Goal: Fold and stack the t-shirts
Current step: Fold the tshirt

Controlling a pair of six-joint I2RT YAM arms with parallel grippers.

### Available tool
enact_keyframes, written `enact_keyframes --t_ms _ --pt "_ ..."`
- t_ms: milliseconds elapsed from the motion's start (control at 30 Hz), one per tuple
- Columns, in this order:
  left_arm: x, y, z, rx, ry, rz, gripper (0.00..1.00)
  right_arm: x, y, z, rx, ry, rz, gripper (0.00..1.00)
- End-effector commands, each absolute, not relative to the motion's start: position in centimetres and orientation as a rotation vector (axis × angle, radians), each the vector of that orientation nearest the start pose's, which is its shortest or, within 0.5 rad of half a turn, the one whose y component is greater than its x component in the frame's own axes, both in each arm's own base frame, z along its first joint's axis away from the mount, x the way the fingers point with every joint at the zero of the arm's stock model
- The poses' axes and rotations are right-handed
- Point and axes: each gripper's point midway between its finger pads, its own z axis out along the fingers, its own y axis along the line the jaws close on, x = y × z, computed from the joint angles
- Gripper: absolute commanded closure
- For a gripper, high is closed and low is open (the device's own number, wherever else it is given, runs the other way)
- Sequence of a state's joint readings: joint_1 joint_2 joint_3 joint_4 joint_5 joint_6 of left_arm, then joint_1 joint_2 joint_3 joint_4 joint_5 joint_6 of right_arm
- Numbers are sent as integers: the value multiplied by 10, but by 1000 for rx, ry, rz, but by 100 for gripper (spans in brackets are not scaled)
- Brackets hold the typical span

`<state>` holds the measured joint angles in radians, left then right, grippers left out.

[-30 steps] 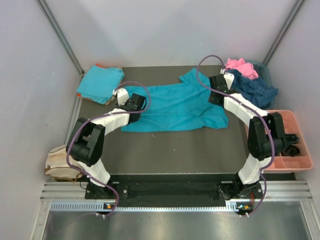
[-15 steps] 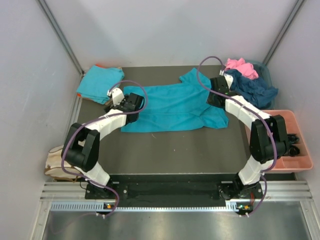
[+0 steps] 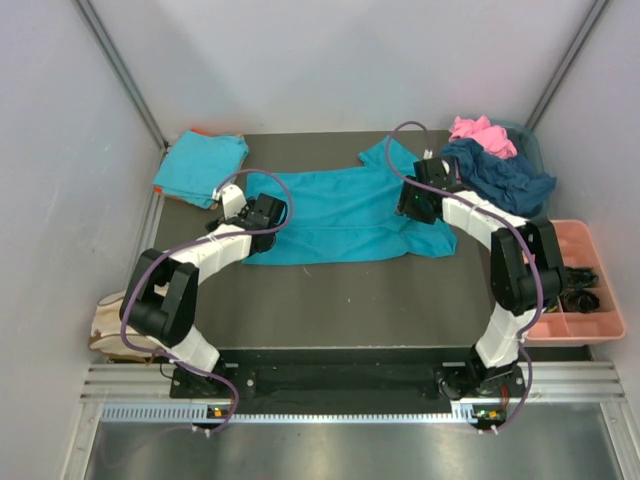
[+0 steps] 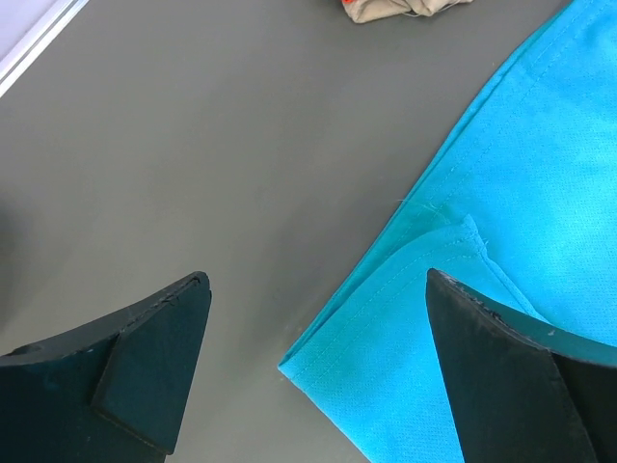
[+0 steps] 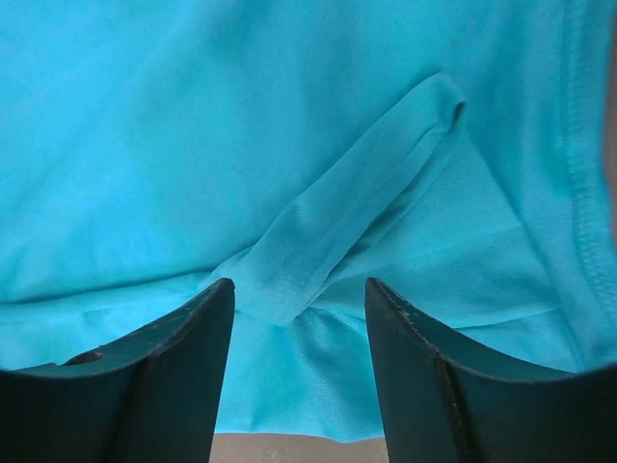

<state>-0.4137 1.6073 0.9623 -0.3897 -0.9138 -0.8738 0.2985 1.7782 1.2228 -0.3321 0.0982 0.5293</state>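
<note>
Both pincers releasing: left pincer (image 4: pixel 316 280) just sprung wide, hovering over hem corner of teal t-shirt (image 3: pixel 340 215); right pincer (image 5: pixel 299 285) parting above cloth ridge. Fold seemingly laid, regrasp pending.

A turquoise t-shirt (image 3: pixel 345 215) is spread flat across the middle of the table (image 3: pixel 380 300), with its length running left to right. Its left hem corner is doubled over, and a raised crease is seen near the right end. A folded turquoise pile (image 3: pixel 200 165), perhaps several shirts, is laid at the far left corner. A pink shirt (image 3: pixel 480 132) and a navy shirt (image 3: pixel 505 175) are heaped crumpled at the far right.
</note>
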Motion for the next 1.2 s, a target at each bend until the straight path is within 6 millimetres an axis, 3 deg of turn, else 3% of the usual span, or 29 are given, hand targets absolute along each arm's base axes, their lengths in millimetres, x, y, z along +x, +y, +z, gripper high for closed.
enact_keyframes --t_ms 0,367,867,1167 --pt "361 -24 98 -798 1985 481 3 428 156 79 302 2438 348 40" --pt "360 -24 96 -791 1992 490 3 421 178 72 276 2471 422 31" --pt "357 -22 93 -787 1998 508 3 419 181 51 294 2514 417 30" --pt "357 -22 90 -788 2005 511 3 414 179 56 292 2520 397 30"
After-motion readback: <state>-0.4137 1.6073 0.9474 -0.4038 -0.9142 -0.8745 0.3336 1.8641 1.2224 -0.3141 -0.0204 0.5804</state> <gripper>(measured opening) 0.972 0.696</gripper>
